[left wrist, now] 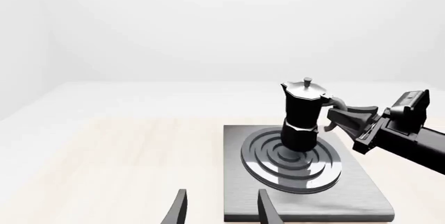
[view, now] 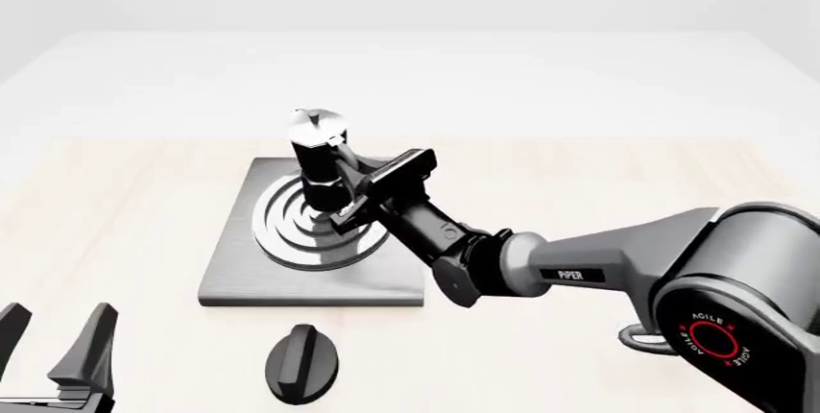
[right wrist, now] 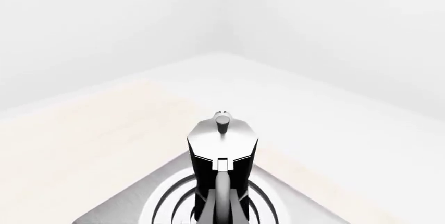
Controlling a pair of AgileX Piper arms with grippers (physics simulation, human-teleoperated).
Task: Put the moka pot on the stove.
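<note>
From the left wrist view, the moka pot (left wrist: pixel 301 113) stands upright on the burner rings of the stove (left wrist: pixel 361 190), its base on the side of the rings toward the far edge of the table (left wrist: pixel 111 156). The right gripper (left wrist: pixel 338 118) reaches in at the pot's handle; whether its jaws are closed on the handle cannot be told here. The left gripper (left wrist: pixel 221 207) shows two spread fingertips holding nothing.

In the front view, the right gripper (view: pixel 349 192) sits at the moka pot (view: pixel 318 163), which stands on the stove (view: pixel 237 274) toward the slab's far edge. The left gripper (view: pixel 54 341) waits parted by the table's near left corner, and a black knob (view: pixel 303 363) lies near the stove's front edge.

The right wrist view looks straight down the handle at the moka pot (right wrist: pixel 222 153); the fingertips show at the bottom, on either side of the handle. The step in hand looks like the release: best done by opening gently and backing straight off along the handle, so the pot stays upright.
</note>
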